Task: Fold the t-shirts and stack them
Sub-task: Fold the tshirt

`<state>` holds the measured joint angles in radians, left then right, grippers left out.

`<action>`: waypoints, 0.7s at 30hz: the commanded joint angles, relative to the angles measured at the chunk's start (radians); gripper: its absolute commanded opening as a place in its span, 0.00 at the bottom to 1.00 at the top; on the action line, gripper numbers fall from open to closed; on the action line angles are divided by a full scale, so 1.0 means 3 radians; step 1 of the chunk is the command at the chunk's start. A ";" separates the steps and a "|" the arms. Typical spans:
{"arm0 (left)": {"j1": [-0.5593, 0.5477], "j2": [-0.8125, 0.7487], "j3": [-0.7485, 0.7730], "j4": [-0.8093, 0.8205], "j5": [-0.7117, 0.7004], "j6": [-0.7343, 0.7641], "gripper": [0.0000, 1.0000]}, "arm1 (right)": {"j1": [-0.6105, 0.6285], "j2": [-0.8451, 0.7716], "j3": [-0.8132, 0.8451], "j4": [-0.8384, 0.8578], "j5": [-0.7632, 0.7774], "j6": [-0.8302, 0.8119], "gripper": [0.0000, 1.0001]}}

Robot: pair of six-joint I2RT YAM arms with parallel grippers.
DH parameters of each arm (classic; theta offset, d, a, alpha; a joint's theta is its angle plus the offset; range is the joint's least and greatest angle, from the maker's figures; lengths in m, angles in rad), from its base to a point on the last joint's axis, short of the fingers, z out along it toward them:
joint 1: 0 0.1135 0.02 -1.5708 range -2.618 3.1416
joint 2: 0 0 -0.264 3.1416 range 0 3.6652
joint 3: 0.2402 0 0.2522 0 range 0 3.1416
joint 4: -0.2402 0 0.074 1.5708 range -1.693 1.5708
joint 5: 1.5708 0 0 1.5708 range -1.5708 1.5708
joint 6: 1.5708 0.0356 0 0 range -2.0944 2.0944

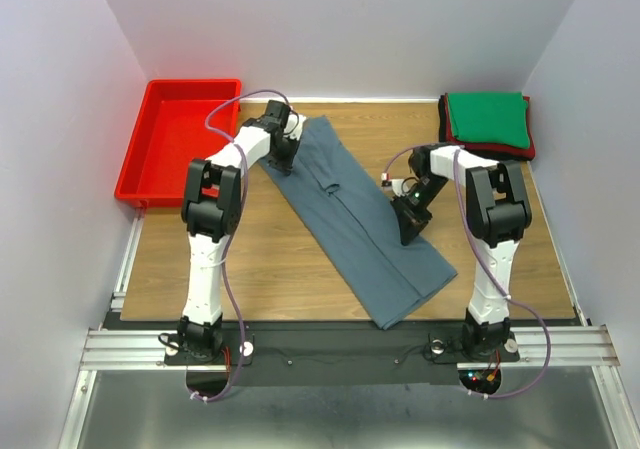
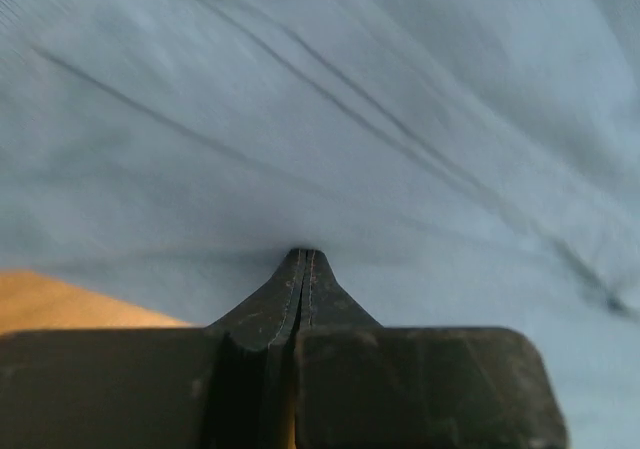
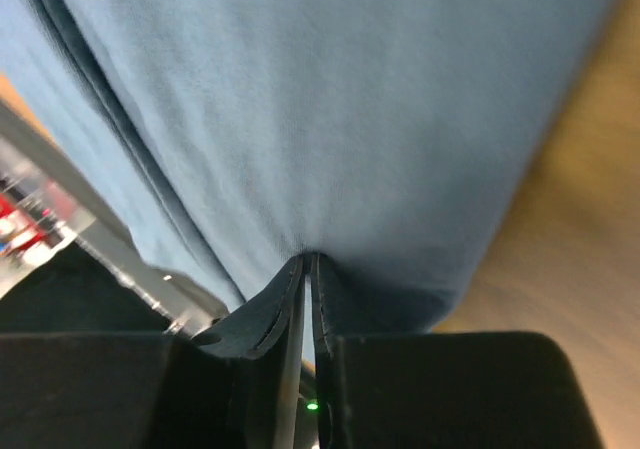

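1. Top external view: the blue-grey t-shirt (image 1: 355, 224) lies on the table (image 1: 250, 259) as a long band, folded lengthwise and running on a slant from far-left to near-right. The left gripper (image 1: 285, 159) is at its far end, beside the red tray (image 1: 175, 139). The right gripper (image 1: 410, 231) is on the band's right edge, nearer the low end. A stack of folded shirts (image 1: 487, 124), green on top with red and black edges below, sits in the far right corner, well apart.

2. Left wrist view: the fingers are pressed tight together, and the cloth puckers right at their tips – a pinch on the shirt. Long creases run slantwise across the cloth beyond it. A wedge of bare wood shows at lower left.

3. Right wrist view: the fingers are nearly together with only a sliver of light between them. The shirt's folded edge is caught at the tips, with wood to the right.

4. Handling, as I judge it: the cloth is light, limp and not fragile. It will sag and slide on itself, so layers can slip apart. It is best held at hems or folded edges – both layers at once – with the two holds kept taut.
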<state>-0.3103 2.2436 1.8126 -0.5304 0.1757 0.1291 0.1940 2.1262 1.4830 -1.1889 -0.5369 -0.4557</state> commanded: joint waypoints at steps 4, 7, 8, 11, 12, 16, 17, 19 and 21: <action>-0.0009 0.0834 0.1431 -0.0251 -0.0090 0.0172 0.00 | 0.0243 -0.0087 -0.0122 0.0010 -0.0622 0.0072 0.25; -0.0009 0.1325 0.2214 -0.0328 -0.0095 0.0326 0.00 | 0.0243 -0.0138 0.0067 -0.0036 -0.1149 0.0097 0.36; -0.0014 0.1352 0.2408 -0.0181 -0.0054 0.0372 0.00 | 0.0248 -0.0184 0.0240 -0.0026 -0.1252 0.0102 0.39; -0.0019 0.1072 0.1948 0.0481 0.0054 0.0459 0.04 | 0.0248 -0.0189 0.0664 0.0071 -0.1457 0.0240 0.40; -0.0019 0.0797 0.1783 0.0652 0.0059 0.0454 0.07 | 0.0248 -0.0134 0.0782 0.0087 -0.1401 0.0281 0.40; -0.0014 0.0279 0.1296 0.1113 0.0094 0.0490 0.17 | 0.0248 0.0081 0.1325 0.0224 -0.1264 0.0414 0.40; -0.0014 0.0162 0.1235 0.1144 0.0100 0.0465 0.17 | 0.0248 0.0137 0.1548 0.0291 -0.1111 0.0475 0.40; -0.0014 0.0059 0.1199 0.1124 0.0100 0.0368 0.17 | 0.0248 0.0372 0.1805 0.0449 -0.0936 0.0613 0.40; -0.0014 -0.0074 0.1086 0.1053 0.0140 0.0235 0.17 | 0.0243 0.0561 0.2132 0.0552 -0.0677 0.0700 0.38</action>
<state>-0.3172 2.4020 2.1628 -0.3050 0.1898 0.2401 0.2695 2.1986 1.9999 -1.1217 -0.8528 -0.3168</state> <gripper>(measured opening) 0.164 0.388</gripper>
